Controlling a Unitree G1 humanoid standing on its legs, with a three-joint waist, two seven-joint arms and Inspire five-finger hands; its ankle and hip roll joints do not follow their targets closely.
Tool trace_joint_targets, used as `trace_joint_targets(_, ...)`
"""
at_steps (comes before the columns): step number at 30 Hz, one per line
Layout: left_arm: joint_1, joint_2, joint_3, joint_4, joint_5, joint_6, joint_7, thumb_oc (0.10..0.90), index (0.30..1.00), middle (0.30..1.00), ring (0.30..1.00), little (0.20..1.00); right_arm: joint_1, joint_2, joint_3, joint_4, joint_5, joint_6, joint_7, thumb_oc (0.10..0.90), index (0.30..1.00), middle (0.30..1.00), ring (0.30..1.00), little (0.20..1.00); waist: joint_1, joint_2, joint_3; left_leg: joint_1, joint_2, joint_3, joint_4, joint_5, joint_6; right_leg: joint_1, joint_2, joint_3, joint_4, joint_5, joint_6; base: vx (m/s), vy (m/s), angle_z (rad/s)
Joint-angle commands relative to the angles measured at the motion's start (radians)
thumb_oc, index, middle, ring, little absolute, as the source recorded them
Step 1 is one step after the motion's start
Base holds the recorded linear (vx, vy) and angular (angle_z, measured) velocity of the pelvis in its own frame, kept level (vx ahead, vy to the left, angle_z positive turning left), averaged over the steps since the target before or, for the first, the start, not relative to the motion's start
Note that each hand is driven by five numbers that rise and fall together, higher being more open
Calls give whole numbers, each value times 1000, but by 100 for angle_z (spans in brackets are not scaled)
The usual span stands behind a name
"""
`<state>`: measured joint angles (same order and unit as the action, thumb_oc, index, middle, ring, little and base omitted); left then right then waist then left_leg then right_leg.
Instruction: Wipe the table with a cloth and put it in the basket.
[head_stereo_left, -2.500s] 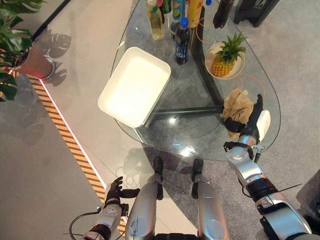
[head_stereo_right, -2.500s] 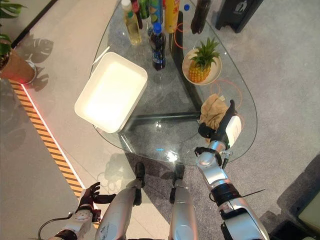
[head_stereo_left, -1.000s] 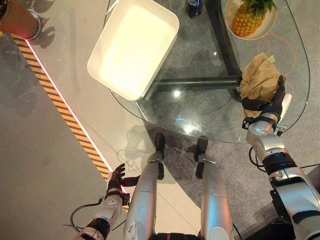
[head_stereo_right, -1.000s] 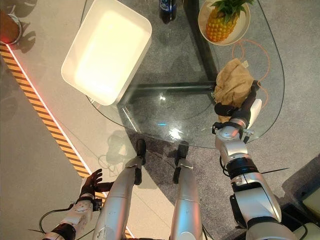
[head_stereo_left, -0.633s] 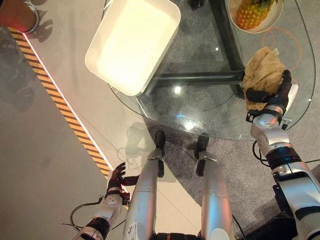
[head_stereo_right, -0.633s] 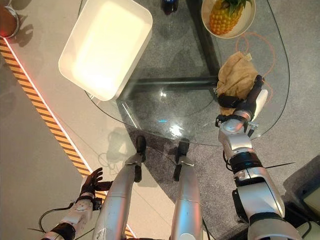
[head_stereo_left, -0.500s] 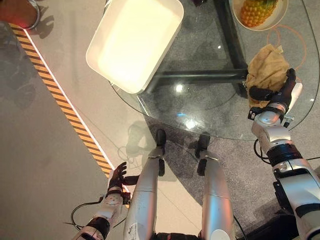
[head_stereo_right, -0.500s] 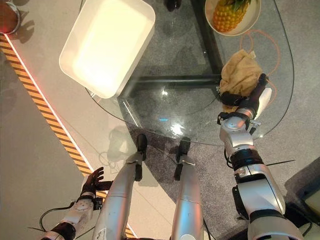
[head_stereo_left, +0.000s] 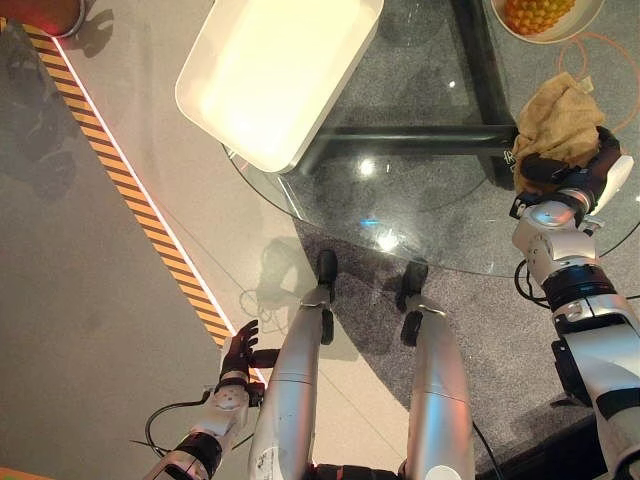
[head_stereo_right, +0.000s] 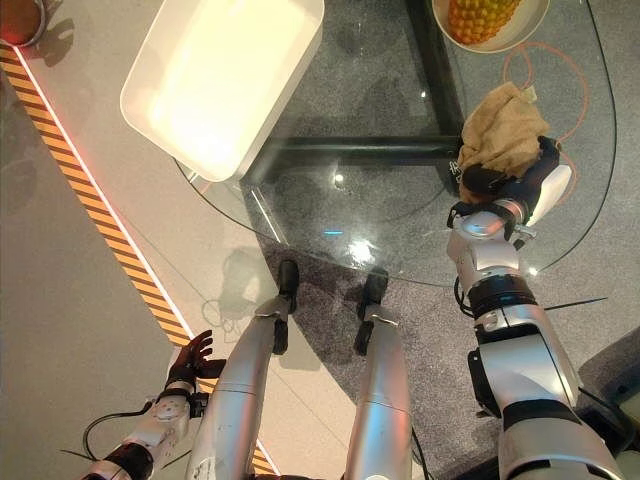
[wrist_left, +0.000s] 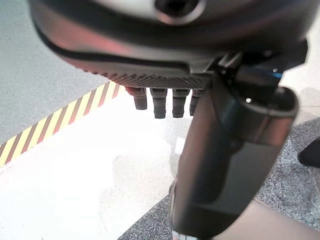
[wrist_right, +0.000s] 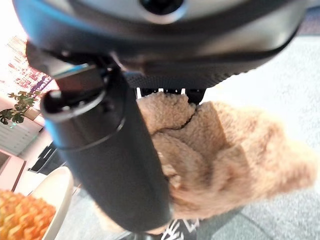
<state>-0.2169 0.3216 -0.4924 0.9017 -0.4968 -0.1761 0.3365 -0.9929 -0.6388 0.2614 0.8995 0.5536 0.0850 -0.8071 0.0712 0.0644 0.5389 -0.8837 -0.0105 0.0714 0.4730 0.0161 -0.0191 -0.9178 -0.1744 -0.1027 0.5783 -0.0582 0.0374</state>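
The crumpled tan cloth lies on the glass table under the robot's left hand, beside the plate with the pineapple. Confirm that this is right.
Wrong hand. The right hand rests on the crumpled tan cloth, as the left eye view shows; the left hand is held clear of the table, beside the legs. The rest holds: the cloth lies on the glass table, beside the plate with the pineapple.

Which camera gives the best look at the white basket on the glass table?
The left eye view: the white basket sits at the glass table's left edge, nearly whole, with only its far end cut off. The right eye view shows the same basket, likewise cropped at the top.
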Motion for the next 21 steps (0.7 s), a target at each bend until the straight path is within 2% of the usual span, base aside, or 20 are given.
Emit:
trace_joint_targets(1, 92, -48, -39, -15, -15, -9, -3, 800, 900, 900, 900, 900, -98, -102, 71, -23, -5, -30, 29, 100, 300, 300, 300, 200, 21, 73, -19, -6, -41, 8, 80, -107, 31, -19, 69, -52, 34, -25, -40, 0, 0, 0)
trace_joint_targets(14, 110, -45, -44, -24, -30, -39, -15, 800, 900, 900, 900, 900, -128, -112, 106, 4, -24, -36, 79, 100, 300, 300, 300, 200, 30, 78, -19, -6, -43, 7, 70, -100, 36, -22, 76, -50, 34, -21, -39, -3, 14, 0)
trace_joint_targets(21, 119, -45, -42, -35, -30, -45, -9, 800, 900, 900, 900, 900, -137, -89, 147, -96, -129, -55, 85, 100, 300, 300, 300, 200, 33, 74, -19, -4, -44, 7, 63, -97, 36, -17, 76, -50, 24, -14, -32, -6, 24, 0)
